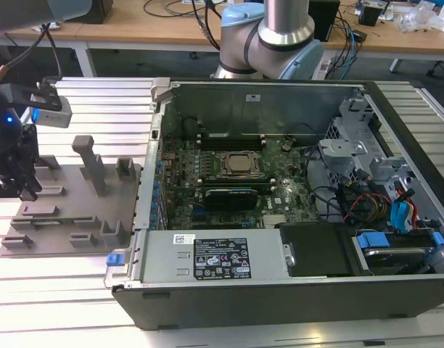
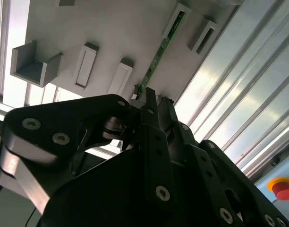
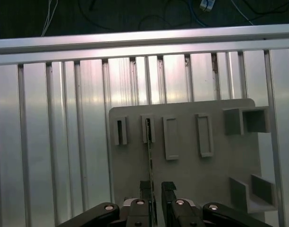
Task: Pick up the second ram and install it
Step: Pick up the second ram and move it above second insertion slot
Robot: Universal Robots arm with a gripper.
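Observation:
The second ram [image 3: 149,151] is a thin green stick standing on its edge in a slot of the grey holder plate [image 3: 220,165]. In the second wrist view the ram [image 2: 157,56] runs from a slot block down to my fingertips. My gripper [image 3: 157,185] hangs right over the stick's near end with its black fingers [image 3: 145,189] on either side. A narrow gap wider than the stick shows between them, and the stick lies below them. In the exterior view the gripper [image 1: 22,190] is low over the holder plate [image 1: 70,217] at that view's left.
An open computer case [image 1: 280,290] lies to the exterior view's right of the plate, with its motherboard [image 1: 229,174] and long black slots [image 1: 229,136] exposed. Upright blocks [image 1: 91,163] stand on the plate. A ribbed aluminium table [image 3: 50,142] lies underneath. A red button [image 2: 282,187] sits nearby.

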